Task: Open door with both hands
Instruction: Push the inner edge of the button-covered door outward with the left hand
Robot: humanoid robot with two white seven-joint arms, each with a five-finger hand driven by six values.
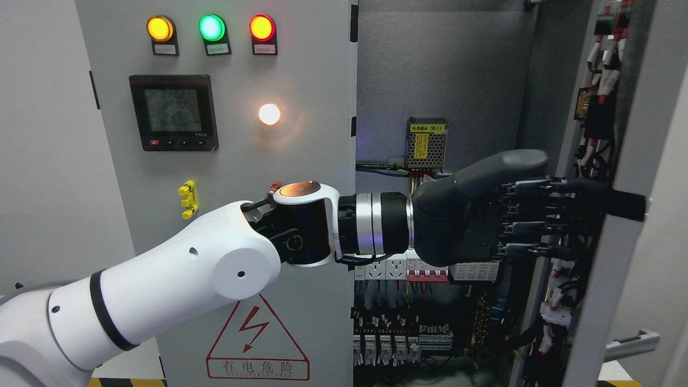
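Standing open at the right, the cabinet door [639,161] shows its wired inner face, its long axis vertical, swung well away from the closed left door [242,161] with its lamps and meter. Between them the cabinet interior [457,80] lies exposed. Only the left robot hand [537,215] shows (the right arm is out of view), fingers extended flat against the open door's inner edge, holding nothing; free room lies further right.

Grey right-hand door [618,242] stands swung open, edge-on.
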